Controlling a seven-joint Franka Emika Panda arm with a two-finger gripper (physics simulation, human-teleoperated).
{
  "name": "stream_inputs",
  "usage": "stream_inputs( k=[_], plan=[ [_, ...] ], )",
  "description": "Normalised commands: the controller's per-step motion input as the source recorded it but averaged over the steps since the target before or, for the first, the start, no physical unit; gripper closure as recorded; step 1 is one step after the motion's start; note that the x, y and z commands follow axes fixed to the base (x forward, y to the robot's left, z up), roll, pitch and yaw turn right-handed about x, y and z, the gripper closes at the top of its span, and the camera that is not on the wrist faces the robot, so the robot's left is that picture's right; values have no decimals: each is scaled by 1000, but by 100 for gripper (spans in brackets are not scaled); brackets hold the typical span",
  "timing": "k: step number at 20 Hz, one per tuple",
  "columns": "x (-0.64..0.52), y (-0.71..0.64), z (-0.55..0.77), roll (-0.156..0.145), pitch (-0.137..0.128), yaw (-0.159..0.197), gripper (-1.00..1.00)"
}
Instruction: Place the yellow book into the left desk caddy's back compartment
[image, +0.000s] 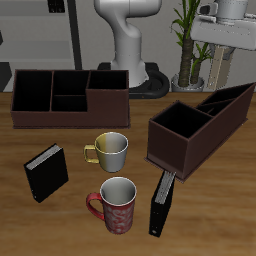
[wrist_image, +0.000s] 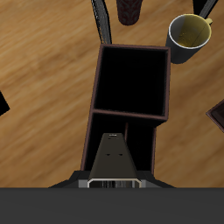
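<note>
Above the caddy (image: 172, 140), over its far end, the book (wrist_image: 112, 156) hangs edge-down from the jaws, its lower edge pointing into the back compartment (wrist_image: 144, 144). The wrist view looks straight down the cover into that dark slot, with the divider and the big square section lying beyond it. The book is not yet resting inside, as far as I can judge. The step in hand is the lowering. To do it well, keep the book upright and parallel to the compartment's long walls, centred between them so neither corner catches the rim or the divider. Descend slowly and let go only once the lower edge is well below the rim, otherwise the book may tip out or fall into the wrong section. The jaws appear clamped on the book's upper edge, close together around its thin spine. Their tips are hidden behind the housing, and they touch nothing else. A mug (wrist_image: 190, 33) stands on the bench (image: 60, 225) well clear of the path.
</note>
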Motion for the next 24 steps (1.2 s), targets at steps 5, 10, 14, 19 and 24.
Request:
stream_inputs(
  k=[5, 10, 14, 19, 24],
  plan=[
    [22, 98, 105, 12, -27, 18, 100],
    [31, 13, 43, 1, -1, 3, 100],
    [21, -66, 36, -11, -8, -2, 100],
    [62, -82, 35, -14, -7, 2, 100],
    [71, -83, -19, -17, 4, -3, 100]
  ],
)
